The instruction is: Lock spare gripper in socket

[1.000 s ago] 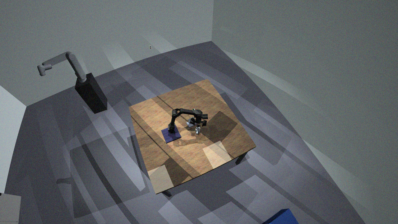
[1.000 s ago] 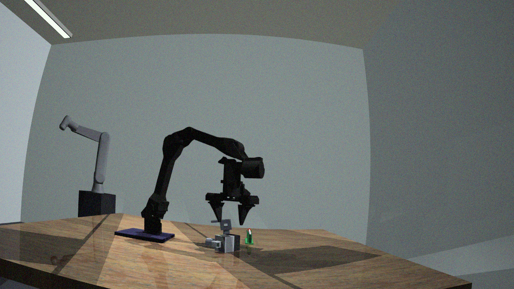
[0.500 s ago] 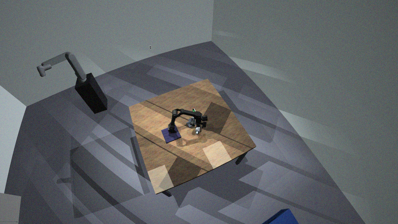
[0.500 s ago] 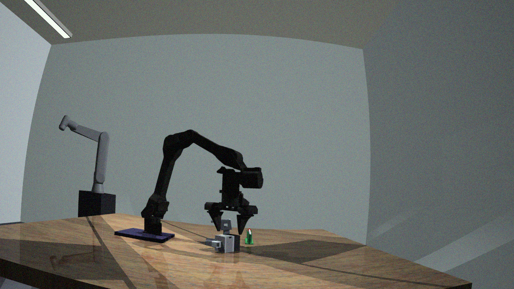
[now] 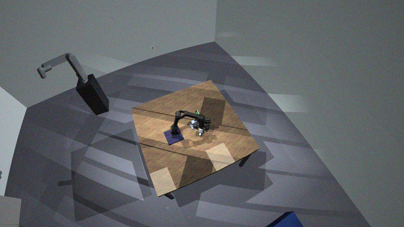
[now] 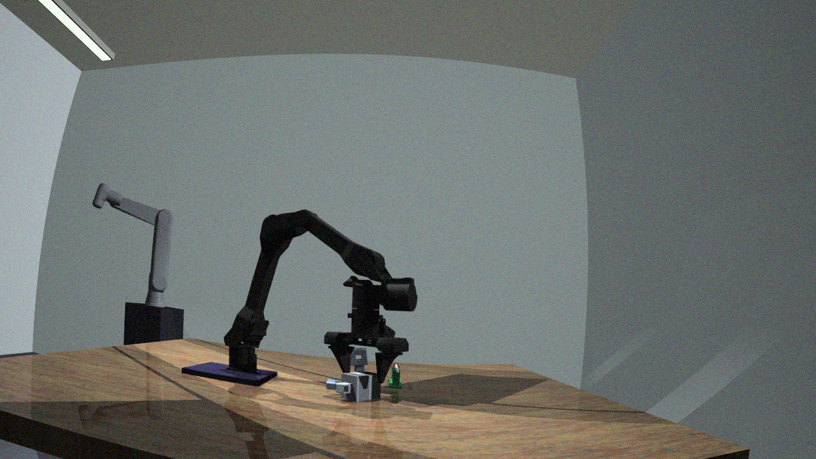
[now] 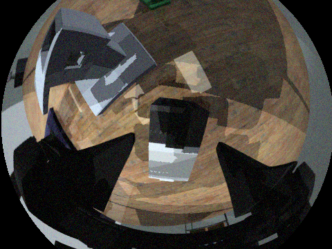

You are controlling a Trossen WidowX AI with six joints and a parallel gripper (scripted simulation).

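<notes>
Beyond the fingers (image 6: 386,365), the green holder (image 5: 197,112) (image 6: 396,378) (image 7: 156,4) is cut off by the wrist view's top edge. The grey-and-black block (image 5: 200,131) (image 6: 359,387) (image 7: 173,160) between them hides the lower mount (image 5: 193,122) (image 6: 359,357) (image 7: 81,41) in the exterior view. From above, the arm (image 5: 192,114) (image 6: 325,234) covers the fingertips; pin detail is too small to read.

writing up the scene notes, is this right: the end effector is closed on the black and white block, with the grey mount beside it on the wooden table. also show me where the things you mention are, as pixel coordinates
Not closed: the end effector (image 6: 364,377) (image 7: 177,142) is open, its fingers apart on either side of the black and white block (image 7: 173,159), as the wrist view shows. The grey mount (image 7: 126,70) is indeed beside the block on the wooden table (image 5: 158,118) (image 6: 513,433).
</notes>
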